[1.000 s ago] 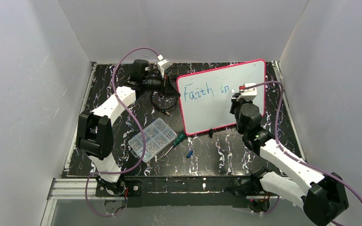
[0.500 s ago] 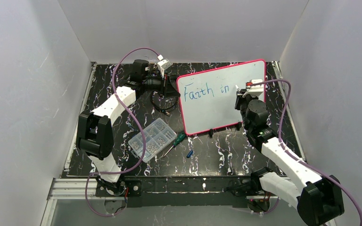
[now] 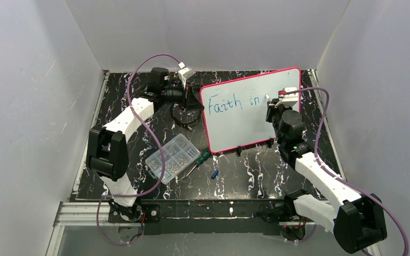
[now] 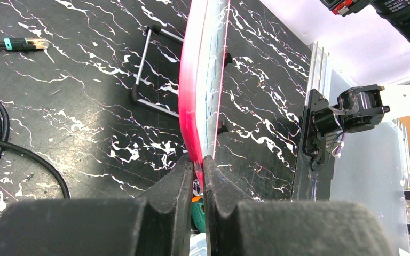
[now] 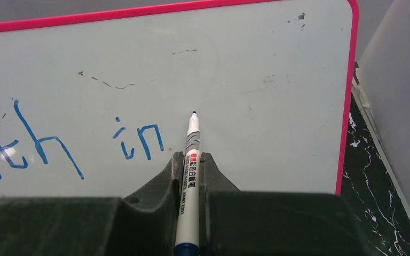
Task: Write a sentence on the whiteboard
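1. Two grippers busy: left gripper (image 4: 195, 160) is clamped on the left edge of the whiteboard (image 3: 245, 130), which stands propped upright at the table (image 3: 245, 176) rear.
2. Right gripper (image 5: 191, 159) pinches a blue marker (image 5: 192, 136), tip just right of the sentence (image 3: 232, 102) "Faith in".

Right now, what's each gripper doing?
Left gripper: shut on the whiteboard, at its frame.
Right gripper: shut on the marker.

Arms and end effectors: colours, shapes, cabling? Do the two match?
Both match: white shell links with black joint housings on the left arm and right arm. A purple cable loops along each. The left end effector and right end effector have matte black, tapering fingers.
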`<state>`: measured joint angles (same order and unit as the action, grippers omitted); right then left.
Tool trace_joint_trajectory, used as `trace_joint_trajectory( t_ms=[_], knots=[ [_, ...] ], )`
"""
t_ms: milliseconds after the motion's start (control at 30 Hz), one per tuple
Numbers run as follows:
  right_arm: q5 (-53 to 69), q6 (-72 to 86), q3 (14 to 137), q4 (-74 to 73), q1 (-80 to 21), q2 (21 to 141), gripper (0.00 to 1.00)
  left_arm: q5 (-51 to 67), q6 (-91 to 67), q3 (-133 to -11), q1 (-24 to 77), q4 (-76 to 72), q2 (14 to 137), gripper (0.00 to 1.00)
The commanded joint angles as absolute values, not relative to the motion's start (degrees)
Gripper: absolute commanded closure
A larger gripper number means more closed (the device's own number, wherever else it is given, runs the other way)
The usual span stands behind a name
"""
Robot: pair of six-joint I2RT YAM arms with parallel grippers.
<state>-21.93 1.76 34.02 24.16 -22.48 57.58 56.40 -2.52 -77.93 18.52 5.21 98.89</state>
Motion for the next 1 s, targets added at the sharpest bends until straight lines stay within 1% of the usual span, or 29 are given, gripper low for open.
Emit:
trace_joint_trajectory(
  t_ms=[0, 300, 967],
  knots=[
    [-23.08, 2.56, 34.84, 25.41, -22.15, 56.47, 0.99, 58.45, -1.05, -78.66, 19.25, 7.65, 96.09, 1.0],
    [-25.03, 4.22, 31.51, 23.12, -22.14, 53.65, 0.99, 58.54, -1.14, -78.83, 19.25, 7.65, 96.14, 1.0],
    [-21.83, 3.1, 36.56, 27.41, -22.09, 57.49, 0.99, 58.54, -1.14, -78.69, 19.25, 7.65, 96.06, 1.0]
  ],
)
